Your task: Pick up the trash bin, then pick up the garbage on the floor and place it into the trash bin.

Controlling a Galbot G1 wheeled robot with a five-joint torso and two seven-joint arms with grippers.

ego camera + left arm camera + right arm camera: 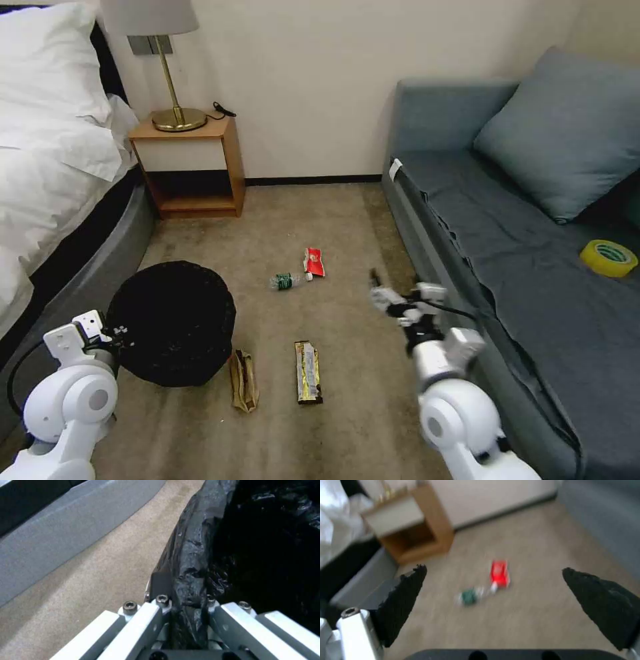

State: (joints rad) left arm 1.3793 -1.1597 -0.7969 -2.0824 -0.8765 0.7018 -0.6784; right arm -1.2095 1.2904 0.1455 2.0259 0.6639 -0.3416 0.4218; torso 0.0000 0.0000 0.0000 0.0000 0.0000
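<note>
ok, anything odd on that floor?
Four litter pieces on the carpet: bottle, red packet, tan wrapper, yellow wrapper. Left hand is shut on the bin rim; right hand is open above.

Left pincer (120, 331) clamped low, right pincer (379, 288) spread, raised forward

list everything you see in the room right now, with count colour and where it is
trash bin: 1, black bag liner, carpet beside bed
bottle: 1, clear with green label, mid carpet
packet: 1, red-white, next to bottle
tan wrapper: 1, beside bin
yellow-brown wrapper: 1, near carpet centre
tape roll: 1, yellow, on sofa
sofa: 1, grey-blue, right side
cushion: 1, grey-blue, on sofa
nightstand: 1, wooden, by wall
lamp: 1, brass, on nightstand
bed: 1, white linen, left side
left gripper: shut on bin rim
right gripper: open, above carpet
</note>
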